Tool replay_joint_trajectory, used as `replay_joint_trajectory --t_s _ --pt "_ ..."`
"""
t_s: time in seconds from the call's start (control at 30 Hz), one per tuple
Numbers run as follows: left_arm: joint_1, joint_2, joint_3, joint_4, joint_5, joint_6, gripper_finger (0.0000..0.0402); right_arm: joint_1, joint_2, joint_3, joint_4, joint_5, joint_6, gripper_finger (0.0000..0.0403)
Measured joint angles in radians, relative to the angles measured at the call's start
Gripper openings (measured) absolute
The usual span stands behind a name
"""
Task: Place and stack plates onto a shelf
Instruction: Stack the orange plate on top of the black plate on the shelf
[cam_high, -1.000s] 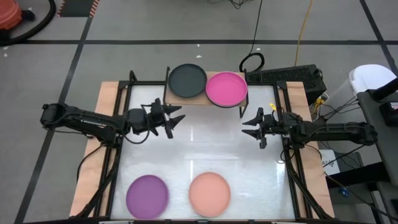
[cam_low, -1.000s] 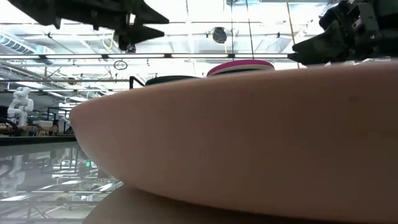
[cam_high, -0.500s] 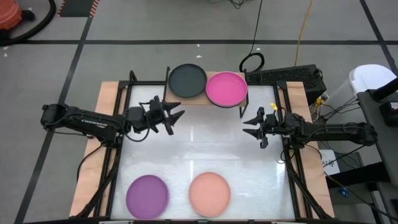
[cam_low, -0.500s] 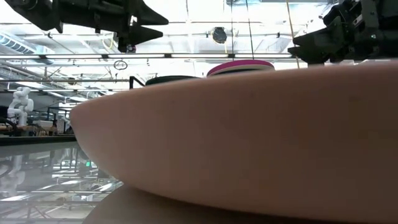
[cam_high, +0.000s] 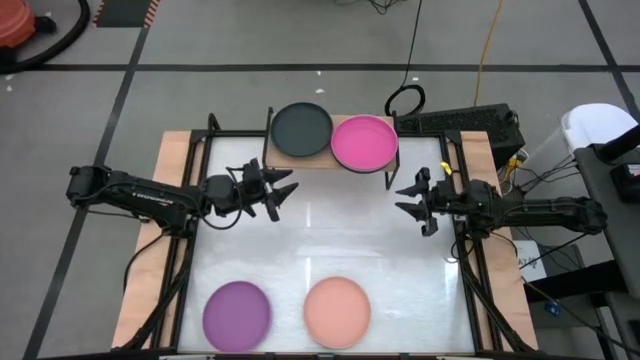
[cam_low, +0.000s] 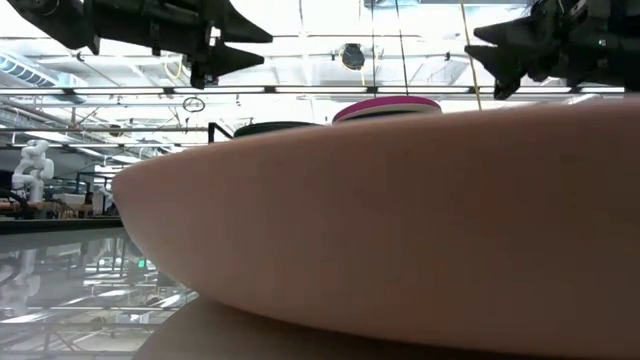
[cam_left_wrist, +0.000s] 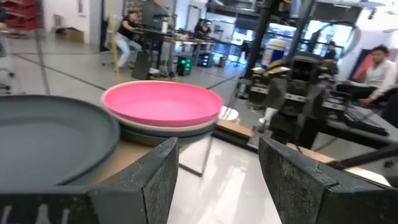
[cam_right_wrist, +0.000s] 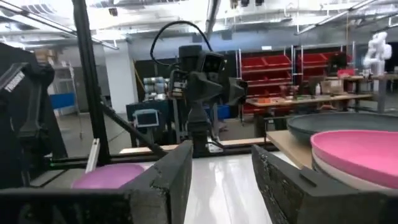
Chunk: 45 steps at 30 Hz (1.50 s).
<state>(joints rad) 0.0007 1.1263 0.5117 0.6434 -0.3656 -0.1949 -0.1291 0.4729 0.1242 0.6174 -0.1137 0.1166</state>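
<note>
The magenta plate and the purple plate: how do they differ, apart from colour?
The magenta plate sits on the shelf, atop other plates; the purple plate lies alone on the white table. The magenta plate is at the far edge, the purple plate near. Both are round, shallow and alike in size.

overhead looks straight down on my table (cam_high: 300, 240); the low one sits pressed against the salmon plate (cam_low: 400, 220); both my wrist cameras face inward, sharing the magenta plate (cam_left_wrist: 161, 102)
</note>
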Motion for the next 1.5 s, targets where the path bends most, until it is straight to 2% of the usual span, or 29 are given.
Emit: replay_joint_trajectory --t_s 0.13,0.3,0.5,0.83,0.93,1.03,1.27,1.5 --pt "-0.024 0.0 0.0 0.0 0.002 0.006 0.0225 0.0 0.029 0.0 -0.047 -0.073 0.021 0.0151" --pt "-0.027 0.0 0.0 0.004 0.002 0.016 0.0225 0.02 0.103 0.0 -0.045 -0.097 0.028 0.0151" --pt "-0.007 0.0 0.0 0.007 -0.001 0.035 0.0225 0.075 0.226 0.035 -0.038 -0.097 -0.005 0.0151" --pt "0.024 0.0 0.0 0.011 -0.001 0.035 0.0225 0.197 0.496 0.172 -0.039 -0.091 -0.067 0.0151" --pt "0.023 0.0 0.0 0.011 -0.001 0.035 0.0225 0.225 0.57 0.211 -0.041 -0.058 -0.081 0.0151" --pt "0.024 0.0 0.0 0.011 -0.001 0.035 0.0225 0.247 0.633 0.244 -0.045 -0.017 -0.098 0.0151" --pt "0.023 0.0 0.0 0.004 0.0 0.034 0.0225 0.278 0.764 0.331 -0.047 -0.014 -0.108 0.0151" --pt "0.023 0.0 0.0 0.003 0.0 0.034 0.0225 0.317 0.913 0.443 -0.136 -0.014 -0.125 0.0151"
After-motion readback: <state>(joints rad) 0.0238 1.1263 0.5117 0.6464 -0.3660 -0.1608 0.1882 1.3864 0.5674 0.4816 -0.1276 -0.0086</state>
